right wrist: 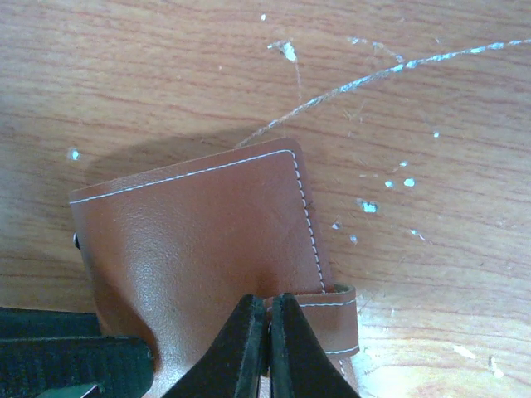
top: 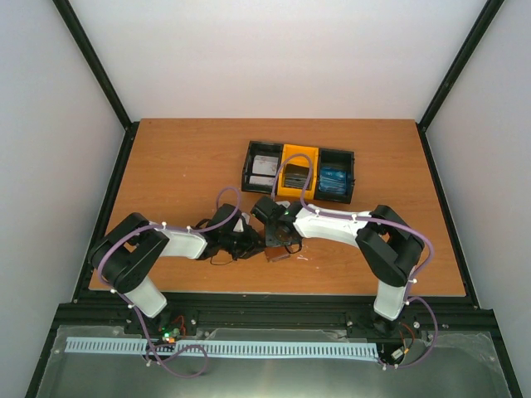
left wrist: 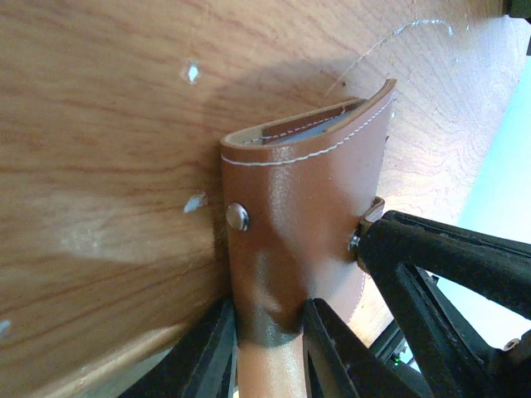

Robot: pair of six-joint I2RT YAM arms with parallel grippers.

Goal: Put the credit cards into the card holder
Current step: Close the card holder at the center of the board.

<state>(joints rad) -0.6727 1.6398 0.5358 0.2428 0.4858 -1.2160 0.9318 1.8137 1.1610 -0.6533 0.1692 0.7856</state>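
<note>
At the lower left of the top view, the left arm reaches in toward the middle of the wooden table (top: pixel 182 166). The left gripper (top: pixel 242 240) meets the right gripper (top: pixel 280 239) there, over a small brown patch that is the card holder (top: pixel 280 253). This view shows little of the holder and nothing of either grip.

The left wrist view gives the detail. The left gripper (left wrist: pixel 270 348) is clamped on the card holder (left wrist: pixel 303 215), one black finger on each side of its lower end. The holder stands up from the fingers with its folded mouth toward the top of the frame, and a strip of pale lining shows there. A snap stud (left wrist: pixel 238 216) sits on its left face. The right gripper's black tip (left wrist: pixel 373 245) touches its right edge.

The right wrist view shows the same face of the card holder (right wrist: pixel 199 240), plain leather with white stitching. The right gripper (right wrist: pixel 267 336) has its fingers pressed tight together on the strap by the holder's right edge.

Only the top view shows the credit cards (top: pixel 264 171). They lie in the tray (top: pixel 300 150) at upper centre, well apart from the holder. The whitish-grey ones are in the left compartment, the dark ones in the yellow middle compartment and the blue ones in the right compartment.
</note>
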